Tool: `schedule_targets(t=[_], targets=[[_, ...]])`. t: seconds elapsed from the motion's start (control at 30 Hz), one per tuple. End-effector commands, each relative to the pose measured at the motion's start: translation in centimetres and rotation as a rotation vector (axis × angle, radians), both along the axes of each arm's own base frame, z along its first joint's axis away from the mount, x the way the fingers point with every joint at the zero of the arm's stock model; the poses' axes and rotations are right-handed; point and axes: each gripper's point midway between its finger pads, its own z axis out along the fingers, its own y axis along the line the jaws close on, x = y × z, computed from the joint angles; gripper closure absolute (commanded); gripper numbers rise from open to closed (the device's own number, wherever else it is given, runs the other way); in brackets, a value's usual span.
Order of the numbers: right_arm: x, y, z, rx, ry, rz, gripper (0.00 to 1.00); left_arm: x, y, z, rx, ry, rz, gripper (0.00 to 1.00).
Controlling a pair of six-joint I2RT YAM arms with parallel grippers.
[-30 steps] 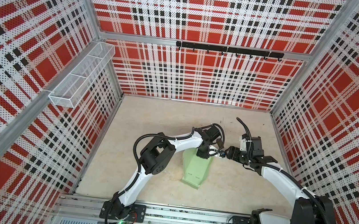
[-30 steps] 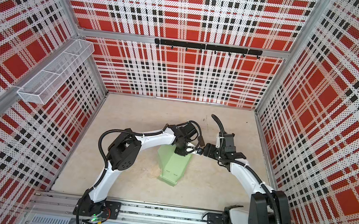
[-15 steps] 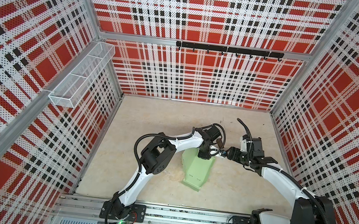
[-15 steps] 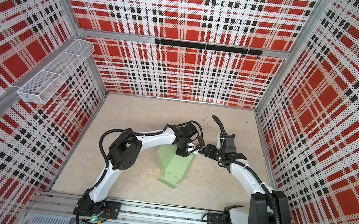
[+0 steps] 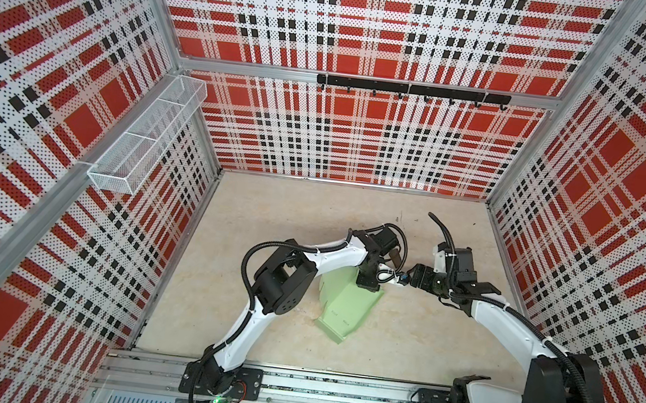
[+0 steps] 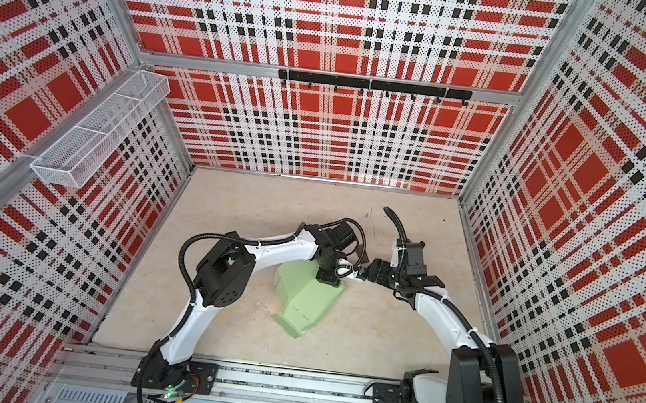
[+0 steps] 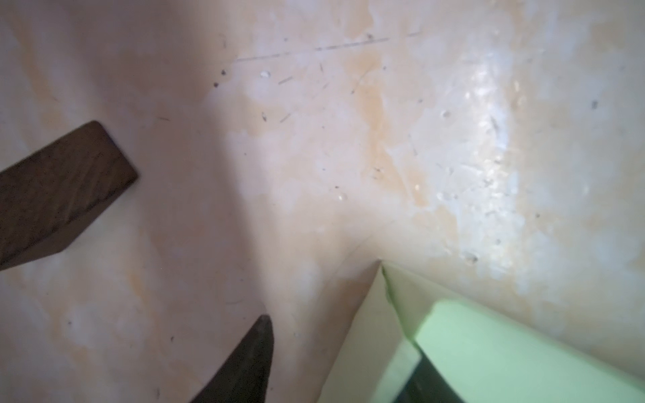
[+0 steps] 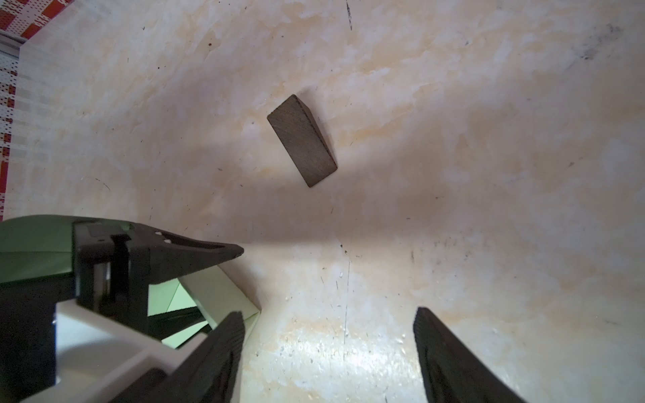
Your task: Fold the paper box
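Find the box [image 5: 341, 309] on the worktop [image 5: 289, 223], partly folded, long axis slanted from the near side up toward the far right. Note the left gripper [image 5: 369, 284] right at that far end, fingers [image 7: 244, 363] parted astride the end flap, not clamped on it. Note the right gripper [image 8: 328, 312] just beside the same far corner, fingers spread wide around nothing, facing the box from its right. Judge the far end the place to work: closest to the left arm, within reach of the right. Keep clear of the wedge [image 8: 302, 139] lying just beyond, apart from the box.
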Motion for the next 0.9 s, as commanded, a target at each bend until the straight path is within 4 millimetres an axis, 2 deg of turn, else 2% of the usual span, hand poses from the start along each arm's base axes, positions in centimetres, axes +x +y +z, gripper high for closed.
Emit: schedule_targets(t=[0.0,0.27,0.53,0.7,0.87], targets=[[0.6,0.5,1.5,0.024,-0.068,0.018,0.20,-1.0,-1.3,3.9,-0.057,-0.014,-0.040,0.45],[0.6,0.3,1.7,0.024,-0.084,0.018,0.20,-2.4,-1.6,7.8,-0.097,-0.033,-0.051,0.43],[0.7,0.2,2.9,-0.007,-0.133,0.049,0.20,-3.8,-2.3,14.3,-0.203,-0.014,0.034,0.43],[1.0,0.4,3.7,-0.025,-0.158,0.089,0.20,-4.1,-1.0,18.7,-0.269,-0.043,0.130,0.40],[2.3,0.4,3.0,-0.059,-0.124,0.097,0.20,-4.7,1.1,21.9,-0.317,-0.075,0.215,0.38]])
